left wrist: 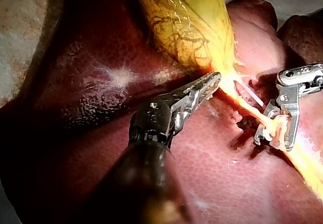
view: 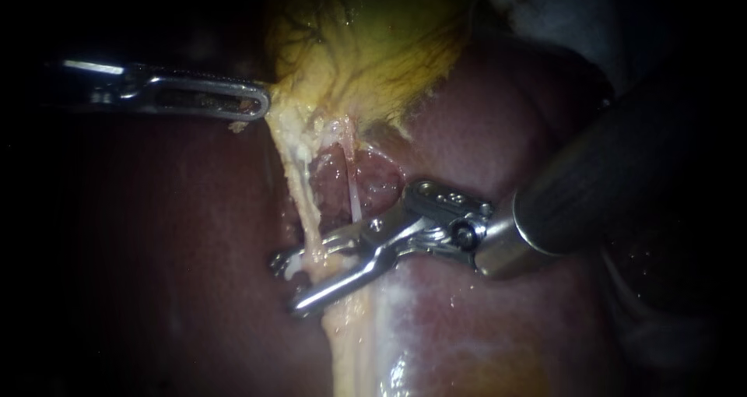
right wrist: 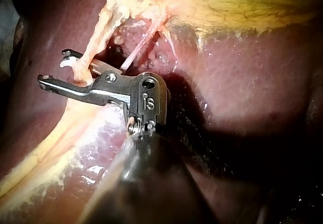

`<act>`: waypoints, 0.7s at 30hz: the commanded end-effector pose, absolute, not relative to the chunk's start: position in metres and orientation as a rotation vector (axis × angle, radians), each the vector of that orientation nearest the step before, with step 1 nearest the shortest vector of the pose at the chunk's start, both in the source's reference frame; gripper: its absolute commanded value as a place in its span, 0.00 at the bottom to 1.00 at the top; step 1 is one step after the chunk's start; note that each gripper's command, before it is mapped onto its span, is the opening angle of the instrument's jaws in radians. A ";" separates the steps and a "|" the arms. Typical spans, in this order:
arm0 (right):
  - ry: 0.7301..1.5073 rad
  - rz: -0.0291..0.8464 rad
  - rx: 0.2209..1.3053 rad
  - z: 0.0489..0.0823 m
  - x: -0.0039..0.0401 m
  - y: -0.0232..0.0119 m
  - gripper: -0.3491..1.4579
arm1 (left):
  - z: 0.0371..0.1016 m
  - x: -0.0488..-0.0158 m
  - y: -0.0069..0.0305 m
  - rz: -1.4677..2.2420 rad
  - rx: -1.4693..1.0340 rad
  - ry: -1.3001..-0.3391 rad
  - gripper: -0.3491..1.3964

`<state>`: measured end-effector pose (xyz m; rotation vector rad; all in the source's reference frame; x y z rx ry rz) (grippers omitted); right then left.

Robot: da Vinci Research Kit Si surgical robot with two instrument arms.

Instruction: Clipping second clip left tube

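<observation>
**Right end effector open across the left tube, clip not closed**

Near: your right instrument (view: 286, 286) comes in from the right. Its end effector is open, one jaw on each side of the left tube (view: 306, 210), low on the strand. The right wrist view shows a gap, so nothing is clamped. A pale piece (view: 292, 266) sits at one jaw tip. I can't tell whether it's a clip or fat.

Just behind: the thin right tube (view: 354, 191) runs close beside the left tube and passes near the jaw hinge. The liver (view: 482, 132) lies right under the jaws.

Far: your left instrument (view: 263, 101) has its end effector closed on the edge of the gallbladder (view: 373, 47), holding the strand taut.

Risks, my read:
- The right tube is close to the hinge. Advance or tilt further and you may catch both tubes in one closure.
- The jaw tips look only just past the left tube. Close now and the clip may only partly cross it.
- The lower jaw is close to the liver. Pressing down could gouge the liver.
- If the left grip slips, tension drops and the tube can slide out of the open jaws.
</observation>
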<state>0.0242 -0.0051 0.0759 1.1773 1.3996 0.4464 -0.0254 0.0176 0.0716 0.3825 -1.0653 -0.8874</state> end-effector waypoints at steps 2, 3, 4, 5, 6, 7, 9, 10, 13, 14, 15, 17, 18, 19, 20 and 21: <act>1.403 0.442 1.174 0.0760 0.0242 -0.0051 0.28 | 0.0715 -0.0254 0.0176 -0.888 0.383 -1.065 0.00; 1.403 0.442 1.175 0.0760 0.0242 -0.0051 0.25 | 0.0715 -0.0254 0.0176 -0.888 0.383 -1.065 0.00; 1.403 0.441 1.175 0.0760 0.0241 -0.0051 0.23 | 0.0715 -0.0254 0.0176 -0.887 0.383 -1.065 0.00; 1.403 0.441 1.175 0.0760 0.0241 -0.0051 0.19 | 0.0715 -0.0253 0.0176 -0.887 0.383 -1.065 0.00; 1.402 0.441 1.175 0.0760 0.0241 -0.0051 0.17 | 0.0715 -0.0253 0.0176 -0.887 0.383 -1.065 0.00; 1.402 0.441 1.175 0.0760 0.0241 -0.0051 0.15 | 0.0715 -0.0253 0.0176 -0.887 0.383 -1.065 0.00; 1.402 0.441 1.176 0.0760 0.0241 -0.0051 0.10 | 0.0715 -0.0253 0.0176 -0.887 0.383 -1.065 0.00; 1.402 0.440 1.176 0.0760 0.0240 -0.0051 0.07 | 0.0715 -0.0253 0.0176 -0.888 0.383 -1.065 0.00; 1.402 0.439 1.177 0.0760 0.0240 -0.0051 0.00 | 0.0715 -0.0253 0.0176 -0.888 0.383 -1.065 0.00; 1.402 0.439 1.177 0.0760 0.0239 -0.0051 0.00 | 0.0715 -0.0253 0.0176 -0.888 0.383 -1.065 0.00; 1.402 0.439 1.177 0.0760 0.0239 -0.0051 0.00 | 0.0715 -0.0253 0.0176 -0.888 0.383 -1.065 0.00; 1.394 0.437 1.173 0.0760 0.0240 -0.0051 0.00 | 0.0715 -0.0253 0.0176 -0.887 0.383 -1.065 0.00; 1.383 0.434 1.169 0.0760 0.0239 -0.0051 0.00 | 0.0715 -0.0253 0.0176 -0.887 0.383 -1.065 0.00; 1.372 0.431 1.165 0.0760 0.0238 -0.0052 0.00 | 0.0715 -0.0253 0.0176 -0.887 0.383 -1.065 0.00; 1.362 0.428 1.161 0.0760 0.0237 -0.0052 0.00 | 0.0715 -0.0253 0.0176 -0.887 0.383 -1.065 0.00; 1.353 0.425 1.158 0.0760 0.0237 -0.0053 0.00 | 0.0715 -0.0253 0.0176 -0.887 0.383 -1.065 0.00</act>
